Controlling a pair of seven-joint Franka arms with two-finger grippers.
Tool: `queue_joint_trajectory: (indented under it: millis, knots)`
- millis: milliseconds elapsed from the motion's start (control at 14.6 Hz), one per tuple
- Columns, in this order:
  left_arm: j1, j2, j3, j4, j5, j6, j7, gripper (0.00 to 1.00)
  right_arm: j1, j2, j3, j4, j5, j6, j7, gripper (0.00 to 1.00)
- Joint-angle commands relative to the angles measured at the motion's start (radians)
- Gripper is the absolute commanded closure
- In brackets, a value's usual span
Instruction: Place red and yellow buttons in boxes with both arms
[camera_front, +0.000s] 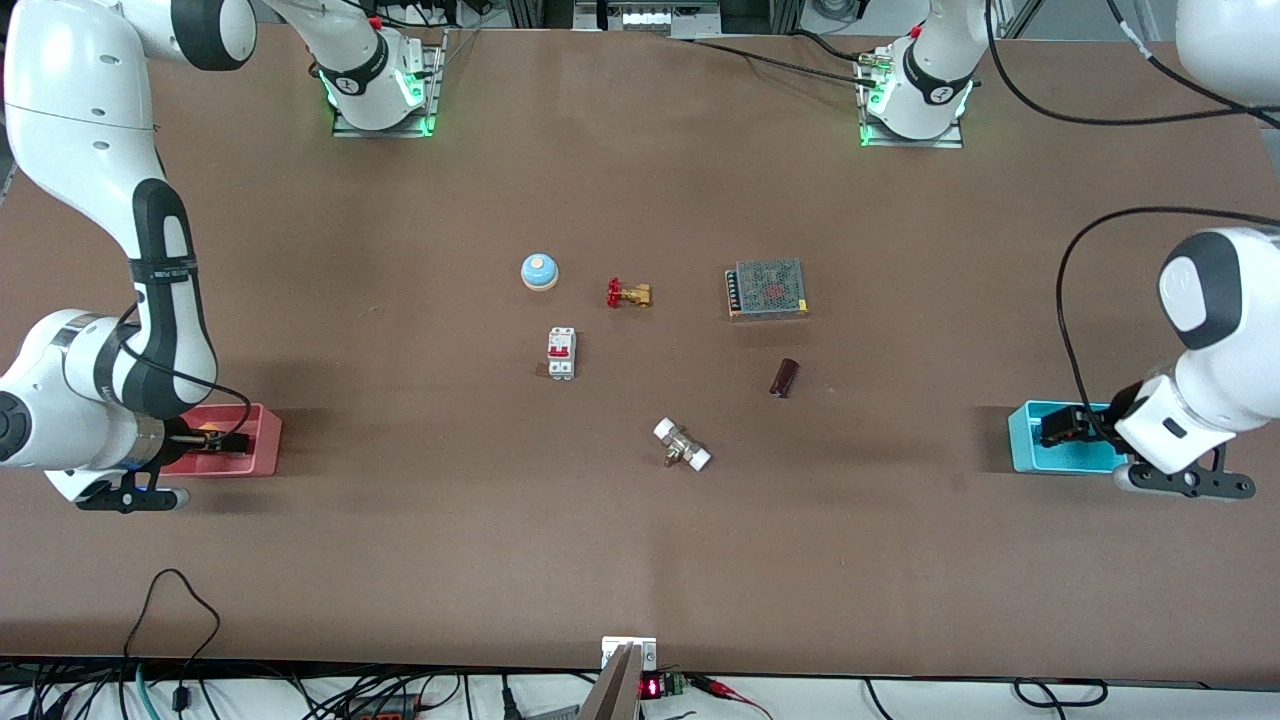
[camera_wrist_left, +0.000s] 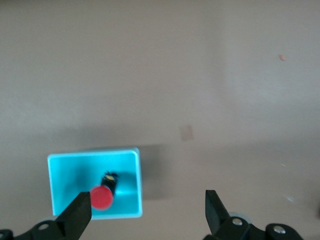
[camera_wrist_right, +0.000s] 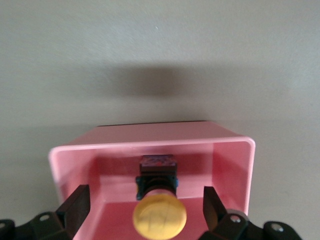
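Observation:
The red button (camera_wrist_left: 102, 196) lies on its side in the cyan box (camera_wrist_left: 57, 165), which stands at the left arm's end of the table (camera_front: 1030, 445). My left gripper (camera_wrist_left: 147, 212) is open and empty, with one finger over the box and the other over bare table; it also shows in the front view (camera_front: 1062, 425). The yellow button (camera_wrist_right: 159, 214) is in the pink box (camera_wrist_right: 150, 137), at the right arm's end of the table (camera_front: 262, 450). My right gripper (camera_wrist_right: 146, 207) is open, its fingers apart on either side of the yellow cap without touching it; it also shows in the front view (camera_front: 215, 440).
Mid-table stand a blue dome bell (camera_front: 539, 270), a red-handled brass valve (camera_front: 628, 293), a white and red breaker (camera_front: 561, 352), a mesh-topped power supply (camera_front: 767, 289), a dark cylinder (camera_front: 784, 377) and a white-ended fitting (camera_front: 682, 444).

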Motion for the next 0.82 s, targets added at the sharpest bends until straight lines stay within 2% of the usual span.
queue_joint_trajectory:
  millis: [0, 274, 410, 752]
  knots:
    - [-0.021, -0.161, 0.004, -0.119, 0.014, -0.066, -0.043, 0.0, -0.004, -0.101, 0.014, 0.002, 0.04, -0.118, -0.011, 0.0]
    - [-0.019, -0.367, -0.016, -0.226, 0.014, -0.117, -0.05, 0.0, 0.026, -0.242, 0.014, 0.011, 0.045, -0.217, -0.011, 0.0]
    - [-0.018, -0.436, -0.016, -0.239, 0.013, -0.155, -0.05, 0.0, 0.055, -0.303, 0.014, 0.011, 0.045, -0.271, -0.008, 0.0]
    - [-0.016, -0.515, -0.036, -0.231, 0.001, -0.22, -0.052, 0.0, 0.114, -0.434, 0.014, 0.011, 0.045, -0.369, 0.038, 0.0]
